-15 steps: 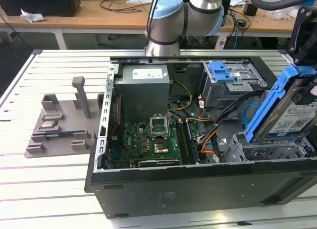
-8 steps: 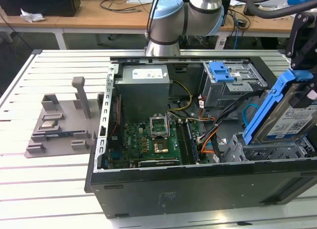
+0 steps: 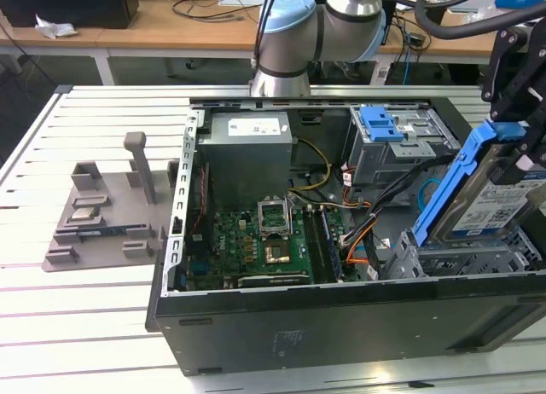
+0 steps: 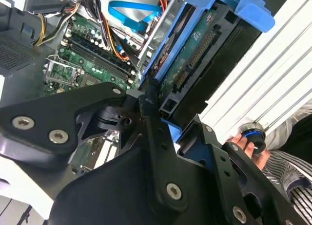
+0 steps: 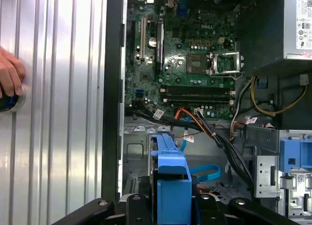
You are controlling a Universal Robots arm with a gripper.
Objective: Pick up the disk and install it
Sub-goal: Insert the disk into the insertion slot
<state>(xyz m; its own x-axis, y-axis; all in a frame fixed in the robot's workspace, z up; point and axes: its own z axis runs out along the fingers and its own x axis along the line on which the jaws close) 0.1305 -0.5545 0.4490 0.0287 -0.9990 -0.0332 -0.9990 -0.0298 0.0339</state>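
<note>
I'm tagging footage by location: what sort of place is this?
Probably a robotics lab or test workshop: a robot arm holds the disk at an open computer case on a slatted metal table, with cable-strewn desks beyond.

I can find printed matter in a few places, but only the "DELL" on the motherboard is clear enough to read as words or numbers. The disk (image 3: pixel 471 199) carries a white-and-blue label (image 3: pixel 502 208) with barcode stripes. The grey metal box (image 3: pixel 247 168) has a white sticker (image 3: pixel 255 127) covered in fine print. The motherboard (image 5: pixel 185 54) bears small white lettering between its sockets. Little white tags (image 5: pixel 159 113) sit on the cables (image 5: pixel 214 133) in the first wrist view.
</note>
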